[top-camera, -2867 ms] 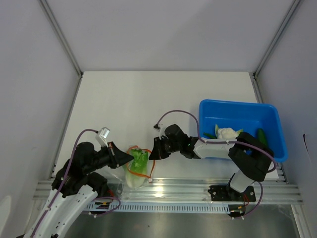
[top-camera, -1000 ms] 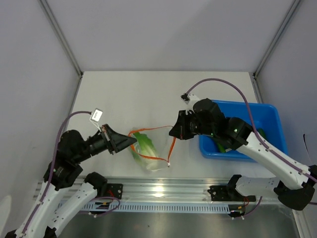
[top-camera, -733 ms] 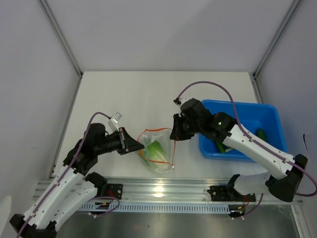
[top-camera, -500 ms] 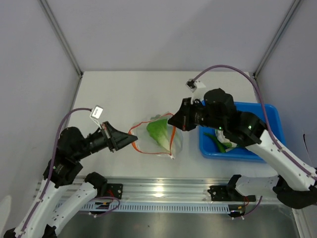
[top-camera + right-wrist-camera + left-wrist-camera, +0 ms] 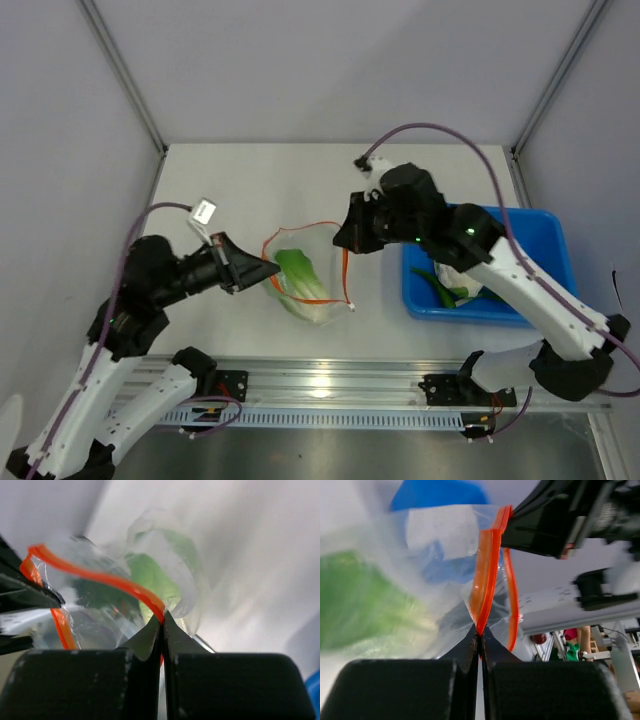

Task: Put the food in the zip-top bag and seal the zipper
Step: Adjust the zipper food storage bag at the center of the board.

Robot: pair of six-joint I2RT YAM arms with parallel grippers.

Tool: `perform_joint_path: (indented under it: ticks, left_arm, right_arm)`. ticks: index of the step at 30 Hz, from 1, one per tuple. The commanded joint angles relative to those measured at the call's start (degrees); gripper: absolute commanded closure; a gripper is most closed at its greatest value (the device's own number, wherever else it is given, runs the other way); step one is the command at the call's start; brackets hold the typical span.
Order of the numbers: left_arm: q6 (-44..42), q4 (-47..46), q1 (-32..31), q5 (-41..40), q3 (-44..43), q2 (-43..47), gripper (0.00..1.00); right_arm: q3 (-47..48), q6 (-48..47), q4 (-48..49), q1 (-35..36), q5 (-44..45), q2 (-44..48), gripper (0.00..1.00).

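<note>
The clear zip-top bag (image 5: 305, 280) hangs between my two grippers above the table, with green leafy food (image 5: 300, 275) inside it. Its orange-red zipper (image 5: 300, 228) gapes open in a loop. My left gripper (image 5: 268, 268) is shut on the zipper's left end; this shows in the left wrist view (image 5: 480, 632). My right gripper (image 5: 342, 240) is shut on the zipper's right end, as the right wrist view (image 5: 162, 620) shows, with the food (image 5: 150, 577) behind the plastic. More green food (image 5: 440, 285) and a pale stalk (image 5: 462, 275) lie in the blue bin.
The blue rectangular bin (image 5: 545, 240) stands at the right of the white table. A metal rail (image 5: 330, 385) runs along the near edge. Grey walls close in the left, right and back.
Both grippers have kept hold of the zipper ends and shifted the hanging bag about. The right arm has swung up and right; the bag's mouth is now a wider loop.
</note>
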State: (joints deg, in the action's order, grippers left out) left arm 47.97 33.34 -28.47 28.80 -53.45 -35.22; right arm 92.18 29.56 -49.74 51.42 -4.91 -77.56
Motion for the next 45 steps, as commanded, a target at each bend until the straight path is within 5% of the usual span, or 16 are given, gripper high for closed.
perform_joint_path:
  ticks: [1, 9, 12, 17, 24, 36, 39, 45]
  left_arm:
    - [-1.38, -0.21, 0.26, 1.88, -4.74, 3.58, 1.00]
    - [-1.12, -8.38, 1.04, 1.61, 19.59, 0.69, 1.00]
    - [-1.21, -8.21, 2.19, 3.37, 16.29, 0.24, 0.99]
    - [-3.14, -2.41, 2.19, 1.97, -1.17, 1.47, 1.00]
    - [-2.18, -5.65, 2.19, 3.81, 2.28, -0.02, 0.99]
    - [-3.41, -12.42, 2.19, 5.74, 7.57, -7.23, 1.00]
    - [-3.23, -13.48, 2.19, 5.74, 7.31, -7.58, 0.99]
    - [-4.10, -13.92, 2.19, 5.92, 3.62, -10.65, 0.99]
  right_arm:
    - [4.16, -0.04, -0.11, 1.31, -0.18, 7.50, 1.00]
    - [-16.94, 2.09, 11.50, -1.93, -4.41, 6.82, 1.00]
    - [-12.84, 0.68, 8.17, -1.85, -2.48, 4.00, 1.00]
    - [-7.11, 0.23, 5.18, -1.41, -2.12, 6.18, 1.00]
    - [-9.65, 0.94, 5.26, -1.58, -0.11, 6.98, 0.99]
    - [-11.59, 2.87, 5.80, -1.59, 1.47, 2.68, 0.75]
    - [-9.31, 3.22, 3.78, -1.06, 4.90, 4.16, 0.51]
    - [2.88, 1.64, -4.73, -1.23, 12.98, 7.68, 0.36]
